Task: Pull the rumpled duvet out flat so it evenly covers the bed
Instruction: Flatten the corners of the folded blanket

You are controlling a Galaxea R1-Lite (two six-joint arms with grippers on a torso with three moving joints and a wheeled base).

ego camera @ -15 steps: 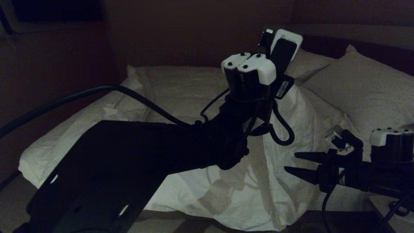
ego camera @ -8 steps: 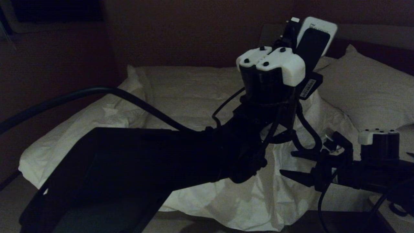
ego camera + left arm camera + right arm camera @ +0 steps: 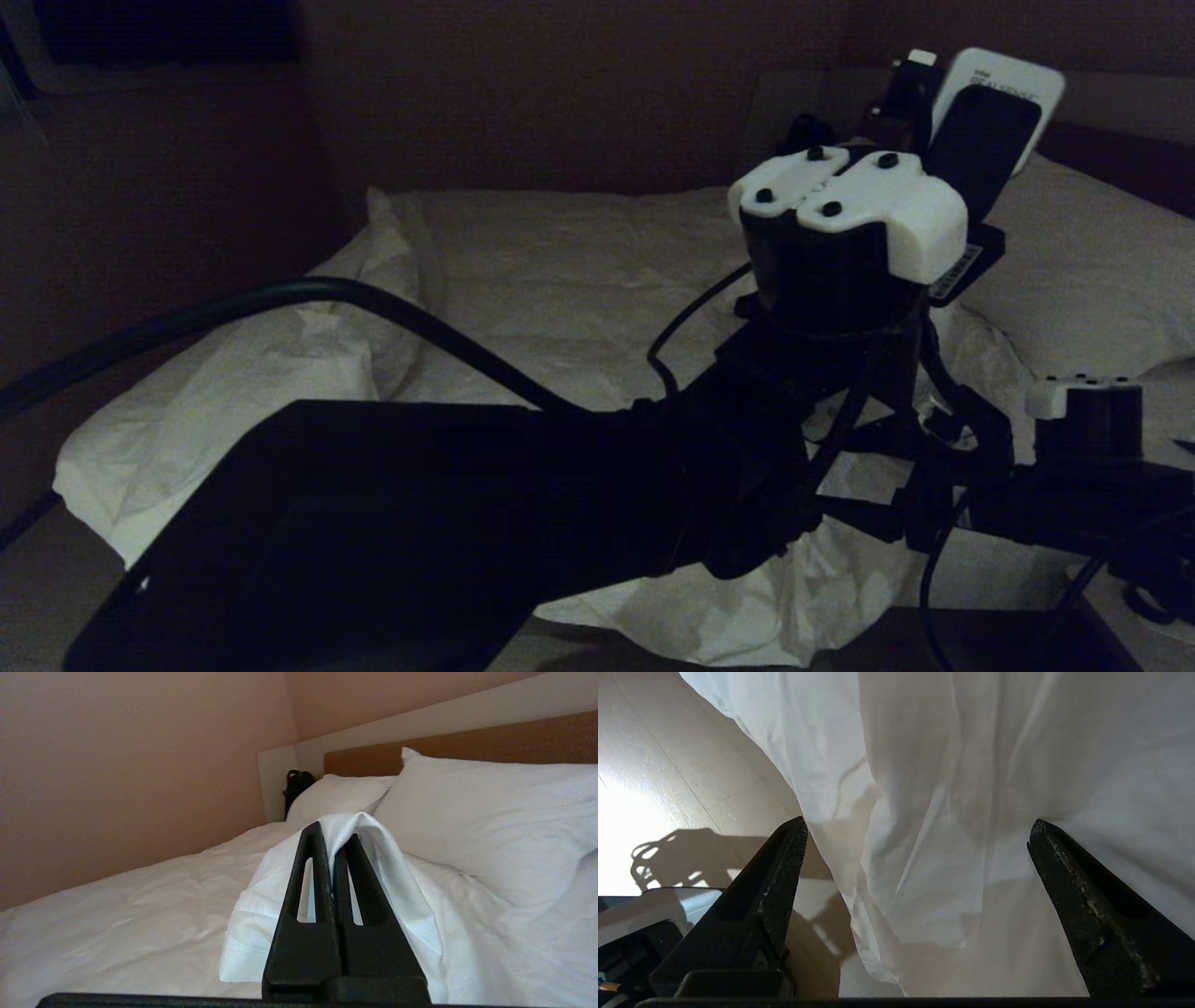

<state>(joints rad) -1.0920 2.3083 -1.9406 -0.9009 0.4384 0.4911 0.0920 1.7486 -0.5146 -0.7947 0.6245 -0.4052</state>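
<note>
Duvet (image 3: pixel 140 914) lies rumpled across the bed (image 3: pixel 569 243), one corner pinched tight between our left gripper (image 3: pixel 334 833) fingers and lifted toward the pillows (image 3: pixel 490 812). Its near edge drapes off the bedside, hanging over bare floor (image 3: pixel 668 779). Our right gripper (image 3: pixel 915 830) sits low beside that hanging edge, fingers spread wide with nothing in them. Since a second ago we have carried the left gripper with the corner further toward the headboard (image 3: pixel 467 746), and the right fingers have spread wider.
</note>
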